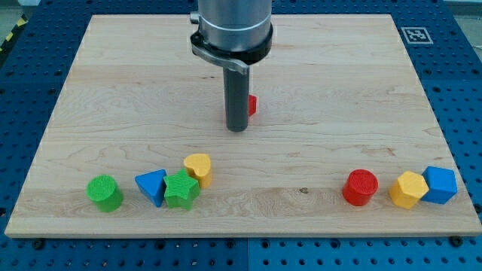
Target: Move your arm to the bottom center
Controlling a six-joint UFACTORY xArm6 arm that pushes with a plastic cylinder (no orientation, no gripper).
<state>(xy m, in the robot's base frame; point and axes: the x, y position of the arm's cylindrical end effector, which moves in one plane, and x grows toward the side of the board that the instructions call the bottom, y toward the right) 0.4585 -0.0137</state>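
Observation:
My tip [237, 129] stands near the middle of the wooden board [113, 90], a little above centre. A small red block [252, 105] shows just behind the rod on its right side, mostly hidden by it. At the view's bottom left lie a green cylinder [104, 193], a blue triangle block [152, 185], a green star block [181, 190] and a yellow heart block [199, 167], close together. At the bottom right lie a red cylinder [360, 187], a yellow hexagon block [408, 189] and a blue block [440, 184].
The board lies on a blue perforated table [30, 90]. A black-and-white marker tag [415, 35] sits by the board's top right corner. The arm's grey body [230, 26] hangs over the top centre.

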